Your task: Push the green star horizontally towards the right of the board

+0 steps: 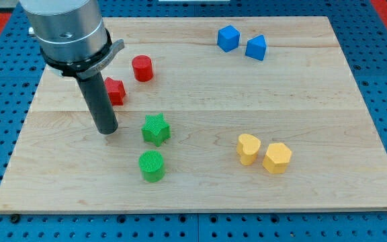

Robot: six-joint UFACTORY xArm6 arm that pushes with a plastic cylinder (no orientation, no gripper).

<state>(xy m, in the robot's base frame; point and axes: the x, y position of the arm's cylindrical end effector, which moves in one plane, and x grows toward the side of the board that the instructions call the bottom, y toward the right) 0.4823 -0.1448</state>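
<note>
The green star lies on the wooden board, left of centre. My tip rests on the board to the star's left, level with it, with a gap of about one block width between them. The dark rod rises from the tip to the grey arm housing at the view's top left.
A green cylinder stands just below the star. A red cylinder and a red block, partly behind the rod, lie above. Two blue blocks sit at the top. Two yellow blocks lie to the right.
</note>
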